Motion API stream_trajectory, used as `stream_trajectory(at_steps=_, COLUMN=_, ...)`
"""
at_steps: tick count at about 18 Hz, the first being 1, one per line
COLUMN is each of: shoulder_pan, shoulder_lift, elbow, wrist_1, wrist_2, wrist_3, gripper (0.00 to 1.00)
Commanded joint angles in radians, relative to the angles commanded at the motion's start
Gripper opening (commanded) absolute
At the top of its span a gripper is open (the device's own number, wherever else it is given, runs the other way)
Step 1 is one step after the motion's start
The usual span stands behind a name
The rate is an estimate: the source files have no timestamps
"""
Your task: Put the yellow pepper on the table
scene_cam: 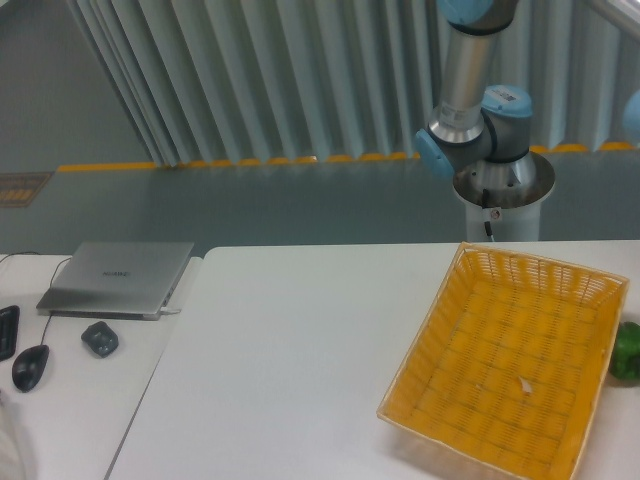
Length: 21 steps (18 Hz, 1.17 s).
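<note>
The yellow pepper is out of view. The white table point(290, 360) fills the lower part of the camera view. On its right side sits a yellow wicker basket point(590, 283) with only a small white scrap inside. The arm point(465, 80) rises behind the table at the upper right, and its upper link runs out of the top of the frame. My gripper is not in view.
A green pepper point(627, 350) lies at the right edge, just past the basket. On a second table to the left are a closed laptop point(118, 277), a small dark object point(99, 339) and a black mouse point(31, 367). The arm's pedestal point(503, 195) stands behind the far table edge.
</note>
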Motion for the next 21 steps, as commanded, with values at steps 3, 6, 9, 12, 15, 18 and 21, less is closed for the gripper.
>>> stream_trajectory(at_steps=3, shoulder_pan=-0.008, shoulder_lift=0.019, elbow=-0.032, wrist_1=-0.033, wrist_2=-0.011, wrist_3=-0.047, gripper=1.0)
stream_trajectory(at_steps=6, shoulder_pan=-0.014, shoulder_lift=0.034, elbow=-0.034, wrist_1=-0.135, wrist_2=-0.017, wrist_3=-0.048, gripper=1.0)
stream_trajectory(at_steps=9, shoulder_pan=-0.055, shoulder_lift=0.035, elbow=-0.026, wrist_1=-0.193, wrist_2=-0.026, wrist_3=-0.049, gripper=1.0)
stream_trajectory(at_steps=12, shoulder_pan=-0.062, shoulder_lift=0.031, elbow=-0.02, wrist_1=-0.19, wrist_2=-0.02, wrist_3=-0.054, gripper=1.0)
stream_trajectory(at_steps=15, shoulder_pan=-0.06, shoulder_lift=0.025, elbow=-0.022, wrist_1=-0.19, wrist_2=-0.02, wrist_3=-0.054, gripper=1.0)
stream_trajectory(at_steps=18, shoulder_pan=-0.06, shoulder_lift=0.023, elbow=-0.022, wrist_1=-0.187, wrist_2=-0.02, wrist_3=-0.054, gripper=1.0)
stream_trajectory(at_steps=21, shoulder_pan=-0.059, shoulder_lift=0.023, elbow=-0.022, wrist_1=-0.186, wrist_2=-0.021, wrist_3=-0.052, gripper=1.0)
